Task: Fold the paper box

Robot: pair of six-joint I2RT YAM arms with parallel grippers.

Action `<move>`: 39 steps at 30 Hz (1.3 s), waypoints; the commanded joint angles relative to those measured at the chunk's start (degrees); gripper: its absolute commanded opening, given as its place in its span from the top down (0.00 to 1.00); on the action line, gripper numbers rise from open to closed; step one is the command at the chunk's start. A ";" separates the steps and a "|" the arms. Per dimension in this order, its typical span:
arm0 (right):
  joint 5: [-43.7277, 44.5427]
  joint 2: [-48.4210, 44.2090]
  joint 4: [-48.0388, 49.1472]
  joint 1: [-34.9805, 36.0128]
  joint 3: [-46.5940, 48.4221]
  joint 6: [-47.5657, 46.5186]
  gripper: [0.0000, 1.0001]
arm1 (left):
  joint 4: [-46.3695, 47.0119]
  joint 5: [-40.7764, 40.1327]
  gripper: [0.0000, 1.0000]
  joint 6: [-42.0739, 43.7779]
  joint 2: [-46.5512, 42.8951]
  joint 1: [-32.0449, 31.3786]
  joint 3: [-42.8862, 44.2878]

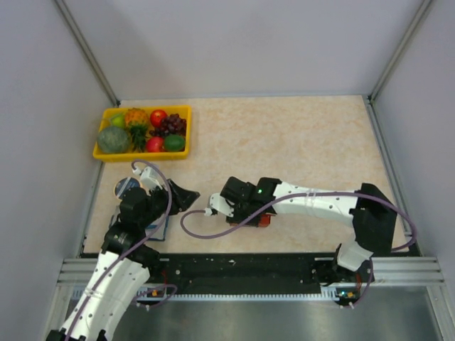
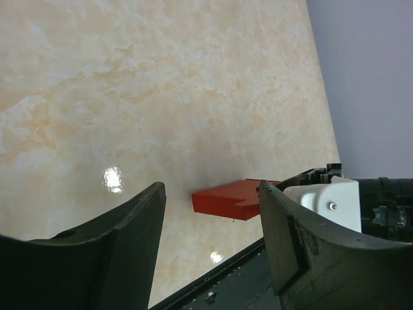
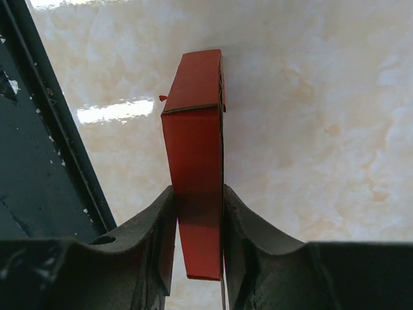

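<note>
The red paper box (image 3: 195, 148) is held edge-up just above the table, folded into a narrow block. My right gripper (image 3: 199, 226) is shut on it, a finger on each flat side. In the top view only a sliver of the box (image 1: 264, 219) shows under the right gripper (image 1: 242, 206), near the table's front middle. In the left wrist view the box (image 2: 227, 199) hangs ahead between my fingers, apart from them. My left gripper (image 2: 213, 232) is open and empty; in the top view it (image 1: 186, 197) is left of the box, pointing at it.
A yellow fruit tray (image 1: 101, 151) with toy fruit stands at the back left. A blue notebook (image 1: 158, 231) and a round object (image 1: 126, 187) lie under the left arm. A purple cable (image 1: 206, 231) runs along each arm, above the table. The black front rail (image 1: 249, 266) runs along the near edge.
</note>
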 commanded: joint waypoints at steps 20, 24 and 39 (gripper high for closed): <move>-8.83 3.11 -0.78 -4.36 3.41 -3.11 0.63 | 7.32 8.85 0.43 8.14 9.76 -1.55 -3.72; -8.13 1.88 0.89 -4.36 1.30 -3.81 0.90 | 16.36 5.70 0.45 7.08 11.43 -7.77 -6.53; -11.90 -4.62 8.52 -4.36 -6.35 -2.23 0.85 | 57.15 -5.99 0.55 15.70 13.63 -25.11 -21.65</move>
